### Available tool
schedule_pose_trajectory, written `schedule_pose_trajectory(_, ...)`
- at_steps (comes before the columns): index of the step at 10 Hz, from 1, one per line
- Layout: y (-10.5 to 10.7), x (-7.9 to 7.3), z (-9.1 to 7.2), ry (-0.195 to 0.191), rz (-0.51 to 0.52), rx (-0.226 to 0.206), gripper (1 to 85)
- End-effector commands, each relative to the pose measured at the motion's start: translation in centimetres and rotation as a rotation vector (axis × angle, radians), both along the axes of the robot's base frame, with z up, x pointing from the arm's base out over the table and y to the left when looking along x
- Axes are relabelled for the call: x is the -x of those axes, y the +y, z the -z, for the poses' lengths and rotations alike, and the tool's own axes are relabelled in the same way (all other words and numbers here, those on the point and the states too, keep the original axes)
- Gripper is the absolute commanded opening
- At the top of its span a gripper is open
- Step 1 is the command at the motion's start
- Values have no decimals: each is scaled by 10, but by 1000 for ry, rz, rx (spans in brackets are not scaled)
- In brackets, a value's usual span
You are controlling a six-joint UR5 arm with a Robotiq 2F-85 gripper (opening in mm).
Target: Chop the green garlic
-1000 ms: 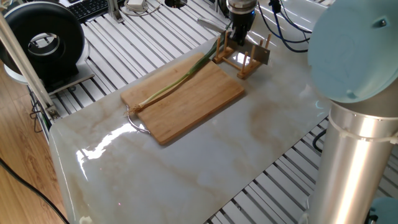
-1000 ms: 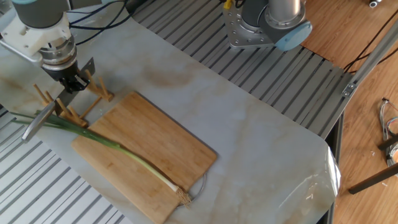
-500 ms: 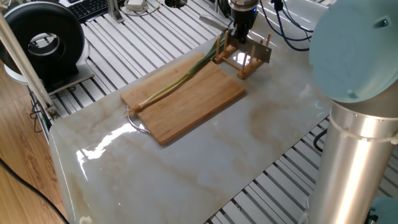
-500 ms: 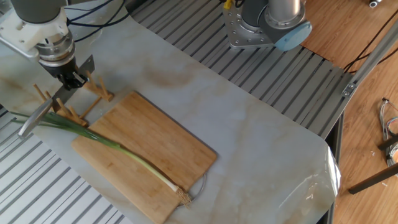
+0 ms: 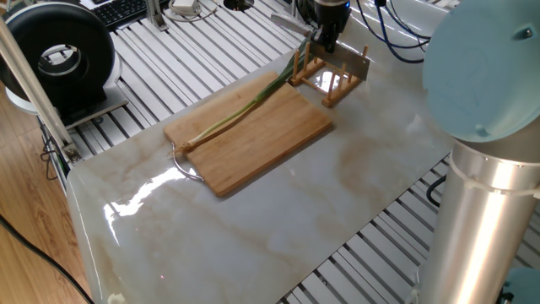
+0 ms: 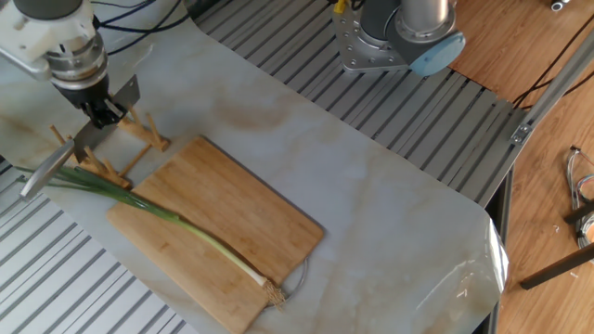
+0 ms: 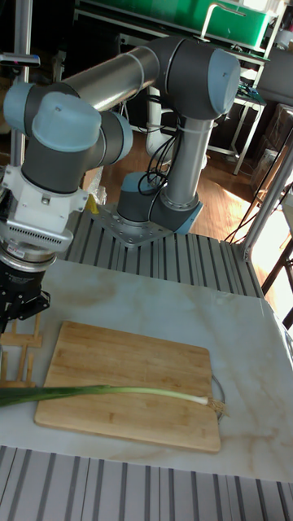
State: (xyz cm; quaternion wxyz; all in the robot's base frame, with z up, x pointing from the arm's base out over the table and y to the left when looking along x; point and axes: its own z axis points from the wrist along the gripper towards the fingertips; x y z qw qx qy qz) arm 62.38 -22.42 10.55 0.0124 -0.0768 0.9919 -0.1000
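A knife (image 6: 79,148) is clenched in the gripper (image 6: 100,113) above the wooden rack (image 6: 125,139), and the green garlic (image 6: 158,218), laid loose along the cutting board (image 6: 223,232), could be pushed aside uncut

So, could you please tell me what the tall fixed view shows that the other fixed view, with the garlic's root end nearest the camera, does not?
Only the tall view: the arm's elbow and upper links, rising from the base.

Only the other fixed view: the knife held in the gripper by the wooden rack, and the garlic's green tips lying past the board's edge.

Both: the board, the uncut garlic lying along it, the gripper and the base.
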Motion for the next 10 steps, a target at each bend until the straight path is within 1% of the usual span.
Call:
schedule_pose_trajectory(1,16,3,-36,-14,-5,-19,13)
schedule_pose_trajectory(3,22,8,-52,-23,-11,18,13)
schedule_pose_trajectory(4,32,13,-61,-21,2,28,13)
schedule_pose_trajectory(5,44,16,-65,-22,18,16,13)
schedule_pose_trajectory(6,56,17,-67,-30,30,-4,13)
schedule_pose_trajectory(8,90,24,-64,-31,85,-79,13)
schedule_pose_trajectory(9,100,25,-62,-31,101,-103,13)
schedule_pose_trajectory(10,107,25,-61,-33,104,-114,13)
